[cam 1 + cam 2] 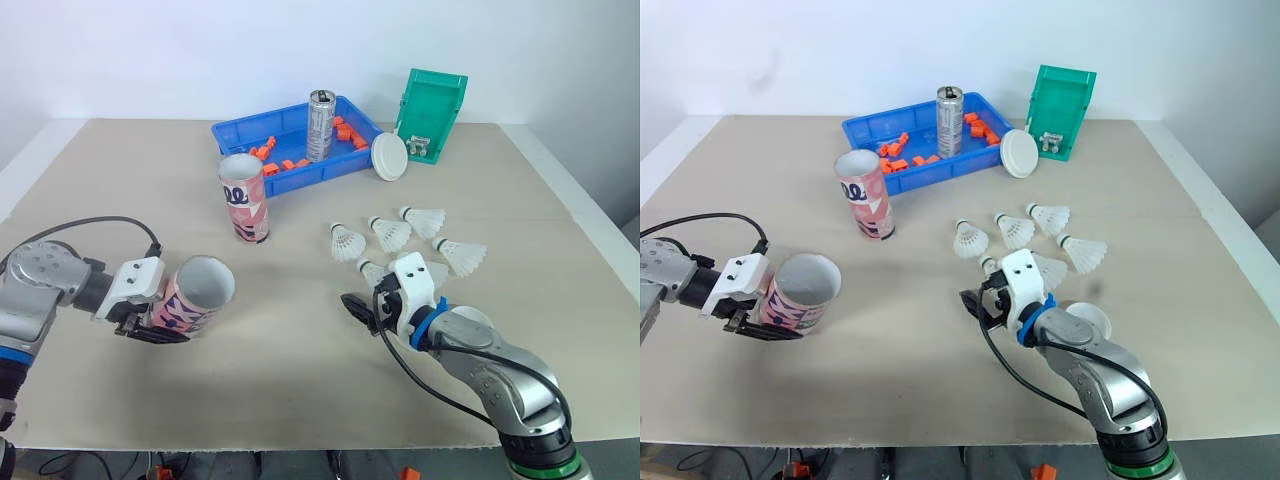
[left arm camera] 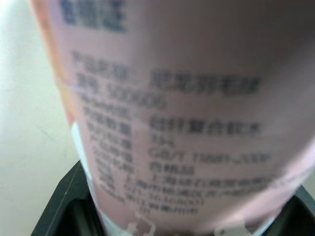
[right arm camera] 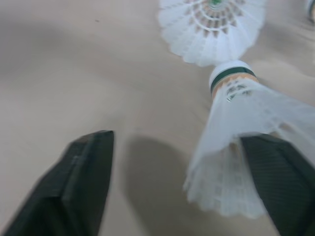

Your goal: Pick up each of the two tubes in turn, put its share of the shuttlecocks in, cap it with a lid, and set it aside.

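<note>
Nearest on the left, the left pincer (image 1: 158, 331) is pinching the held tube (image 1: 196, 294), a pink printed tube tipped over on a slant, its open mouth turned up and towards the middle of the worktop (image 1: 270, 370). The left wrist view shows the black fingers (image 2: 61, 209) on either side of the tube's printed wall.

Nearest on the right, the right pincer (image 3: 172, 182) is spread wide, low over the worktop. The near shuttlecock (image 3: 246, 123) lies between the fingers, close against one of them; whether it touches that finger I cannot tell. Its cork points away from the pincer. A flat white lid (image 1: 470, 322) lies partly under the right forearm.

Just beyond the right pincer, four more shuttlecocks (image 1: 388, 233) lie loose on the worktop, set near one another in a rough arc.

Further back and to the left, the second tube (image 1: 244, 198) stands upright with its mouth open, just in front of the blue tray (image 1: 310, 176). The tray holds small orange parts (image 1: 268, 152) and an upright metal can (image 1: 320, 125). A second white lid (image 1: 389, 156) leans on edge against the tray's right end. A green bin (image 1: 432, 112) stands tilted just beside it, at the far edge.
</note>
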